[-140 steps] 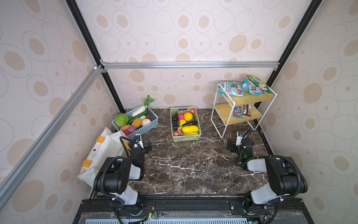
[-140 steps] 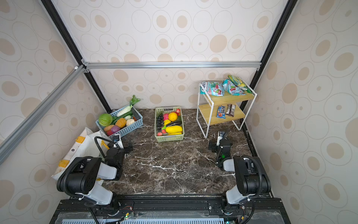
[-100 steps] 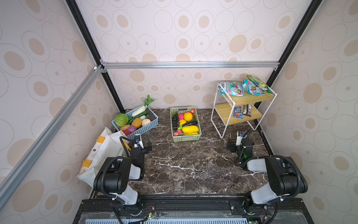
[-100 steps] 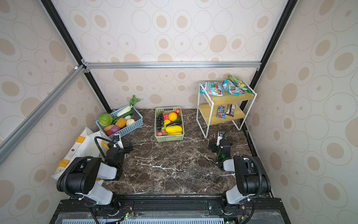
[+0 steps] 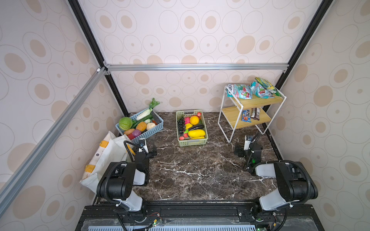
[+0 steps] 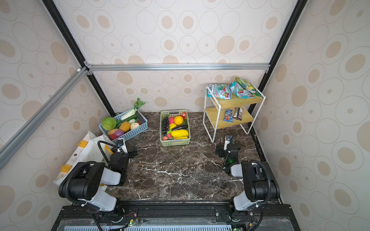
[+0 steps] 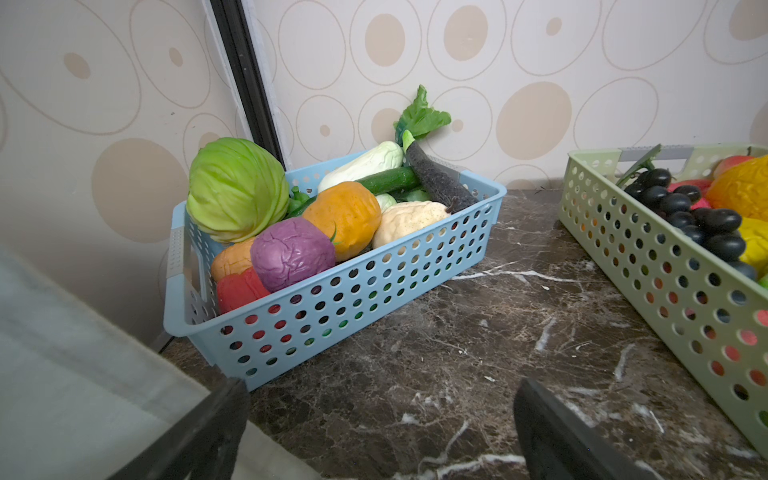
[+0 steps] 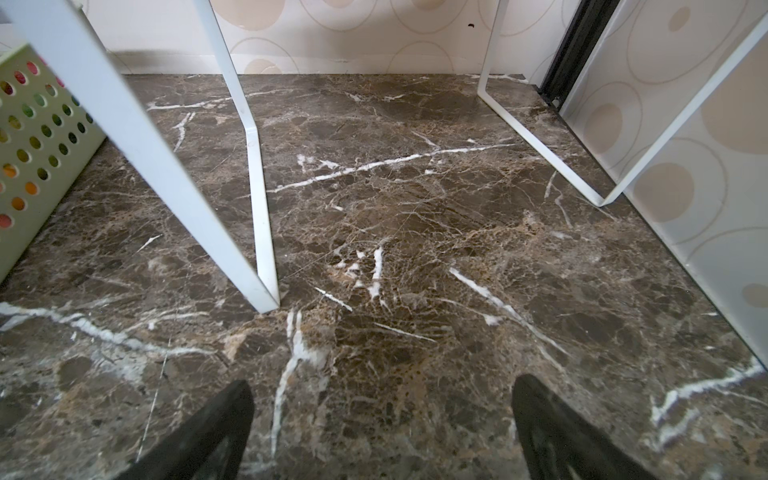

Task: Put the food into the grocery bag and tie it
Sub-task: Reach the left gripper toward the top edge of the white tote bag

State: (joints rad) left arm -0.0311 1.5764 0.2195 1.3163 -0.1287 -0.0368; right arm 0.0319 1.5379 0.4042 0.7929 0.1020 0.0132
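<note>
On either side of the table [image 5: 190,170], the left gripper [image 7: 380,419] and right gripper [image 8: 380,419] gape empty. Packing looks unstarted, so the next move is probably fetching the purple onion [image 7: 291,253] for the bag [image 5: 104,158].

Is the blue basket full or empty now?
Full. In the left wrist view the blue basket is heaped above its rim: green cabbage, purple onion, pale cauliflower and more.

The tabletop [image 5: 192,170] looks like polished marble, faintly glossy. The blue basket [image 7: 374,282] and green basket [image 7: 665,266] are smooth perforated plastic. The shelf [image 5: 233,118] has matt wooden boards in a white, probably metal, frame. The grocery bag [image 5: 104,158] is matt cloth.
</note>
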